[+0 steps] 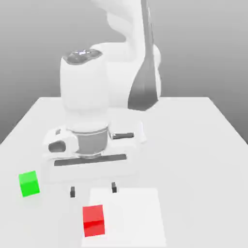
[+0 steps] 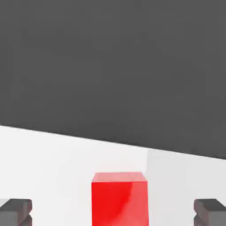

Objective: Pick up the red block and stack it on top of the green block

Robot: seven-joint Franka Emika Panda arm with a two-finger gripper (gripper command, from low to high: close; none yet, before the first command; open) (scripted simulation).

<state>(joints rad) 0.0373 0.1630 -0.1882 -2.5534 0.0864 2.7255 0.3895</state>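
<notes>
The red block (image 1: 93, 220) rests on the white table (image 1: 193, 145) near its front edge, at the left corner of a paler square patch. The green block (image 1: 29, 183) sits on the table toward the exterior view's left, well apart from the red one. My gripper (image 1: 93, 190) hangs open above the table, just behind the red block, its two dark fingertips (image 1: 72, 192) spread wide. In the hand view the red block (image 2: 119, 198) lies between the two fingertips (image 2: 15, 212), with nothing gripped.
A paler square patch (image 1: 133, 213) marks the table surface in front of the arm. The arm's large white body (image 1: 92, 106) looms over the middle of the table. Open tabletop stretches to the exterior view's right.
</notes>
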